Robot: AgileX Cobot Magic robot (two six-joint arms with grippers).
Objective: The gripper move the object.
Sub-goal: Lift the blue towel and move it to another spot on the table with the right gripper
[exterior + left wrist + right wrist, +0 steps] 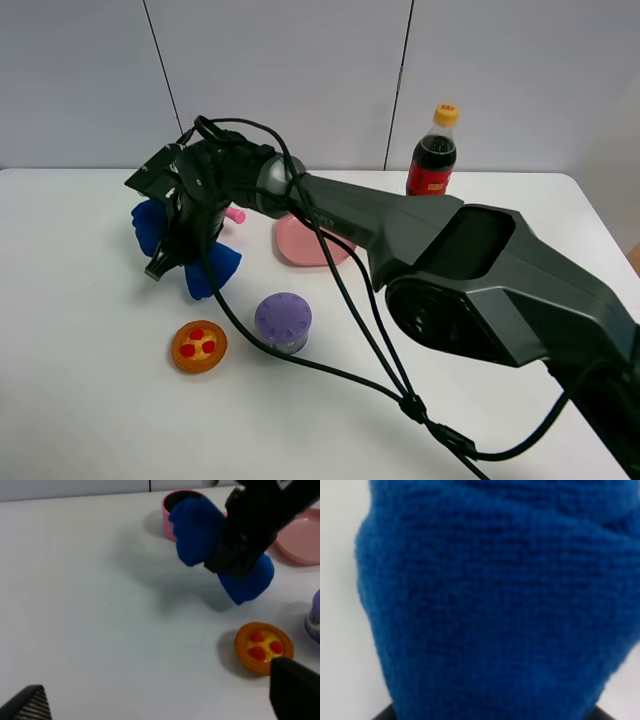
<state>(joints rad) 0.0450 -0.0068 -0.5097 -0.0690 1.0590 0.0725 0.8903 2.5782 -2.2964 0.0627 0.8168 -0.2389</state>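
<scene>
Two puffy lobes of the blue cloth bundle [213, 270] bulge out on either side of my right gripper [183, 240], whose jaws are clamped on its pinched middle. My arm reaches over the pink plate [300, 248] and holds the bundle just left of that plate in the high view. The shadow under it on the white table [80, 400] suggests it hangs clear of the surface. From my right wrist, knitted blue fills nearly everything. A pink cup [167, 522] stands just beyond the bundle, also left of the plate. In front of the plate, nearer the high camera, sit a purple domed toy [282, 322] and, further left, an orange tart toy [198, 346]. A cola bottle [432, 155] stands behind the plate to its right. My left gripper [160, 700] holds nothing; its fingertips [295, 687] are wide apart, facing the bundle.
</scene>
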